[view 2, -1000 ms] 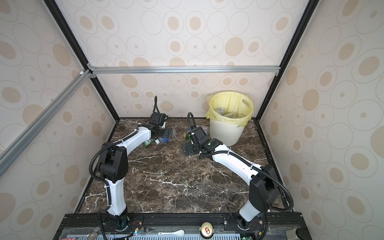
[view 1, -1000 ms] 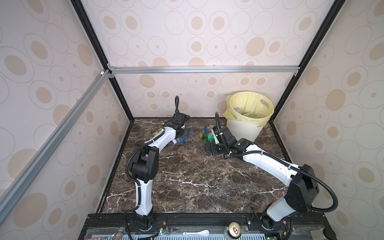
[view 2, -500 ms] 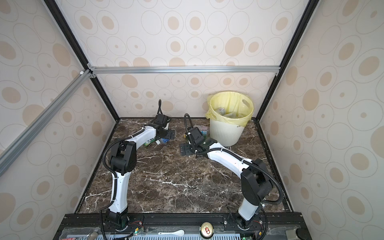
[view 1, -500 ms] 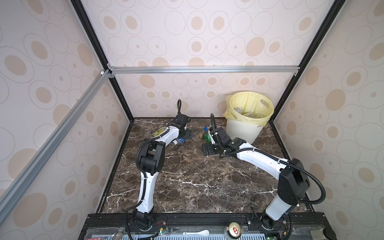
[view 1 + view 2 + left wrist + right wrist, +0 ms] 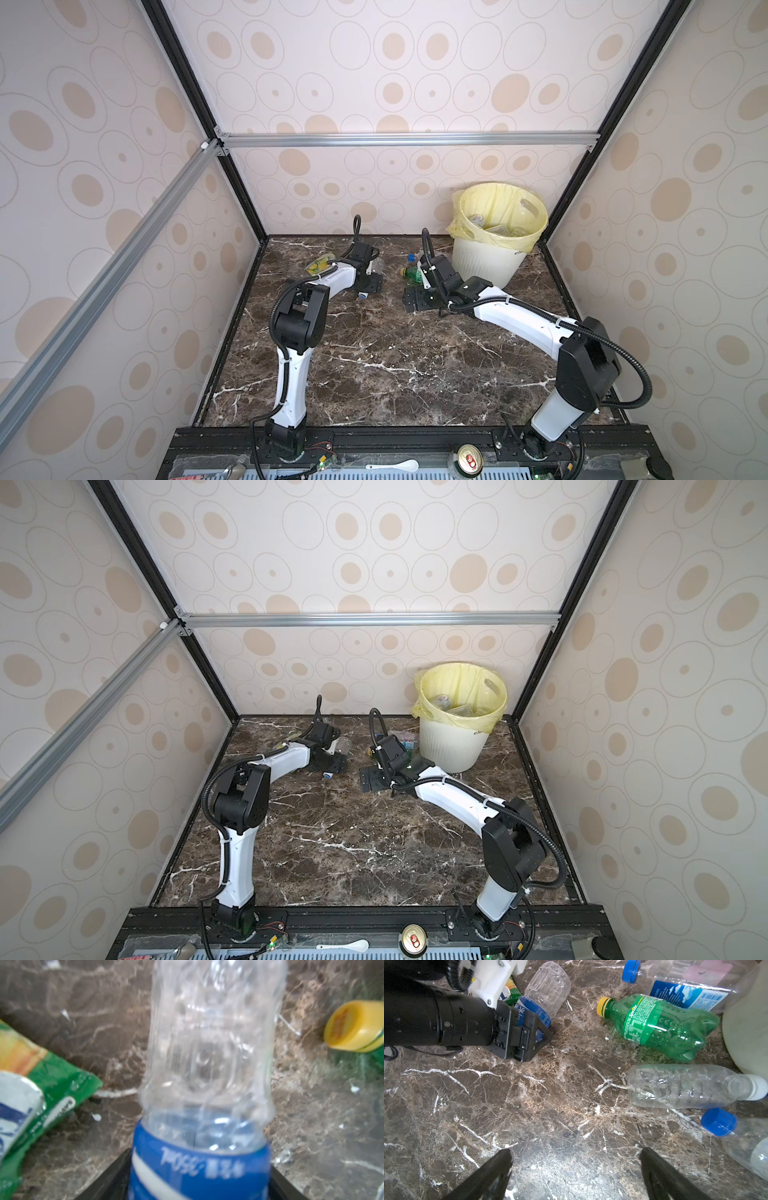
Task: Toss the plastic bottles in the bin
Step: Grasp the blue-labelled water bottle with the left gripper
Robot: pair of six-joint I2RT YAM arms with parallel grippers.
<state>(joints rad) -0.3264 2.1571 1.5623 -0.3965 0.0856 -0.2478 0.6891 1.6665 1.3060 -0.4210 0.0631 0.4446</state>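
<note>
A clear plastic bottle (image 5: pixel 207 1043) with a blue label lies on the marble floor at the back left, and my left gripper (image 5: pixel 200 1160) is shut on its label. The pair shows in both top views, gripper (image 5: pixel 371 284) and bottle (image 5: pixel 343 744). My right gripper (image 5: pixel 575 1152) hangs open over bare floor, nothing between its fingers; it is left of the bin (image 5: pixel 490 262). Near it lie a green Sprite bottle (image 5: pixel 660 1026), a clear bottle with a white cap (image 5: pixel 685 1086), a blue-capped bottle (image 5: pixel 737 1138) and a bigger blue-labelled bottle (image 5: pixel 691 985). Several bottles lie inside the yellow-lined bin (image 5: pixel 453 746).
A green and yellow snack packet (image 5: pixel 41 1088) lies beside the held bottle, close to the left wall. A drink can (image 5: pixel 468 457) and a white spoon (image 5: pixel 395 451) rest on the front rail. Walls and black frame posts close in the floor on three sides.
The left gripper's jaws have closed in on the blue-labelled bottle and its arm has drawn slightly towards the front. The right gripper has shifted slightly left and stays open.
</note>
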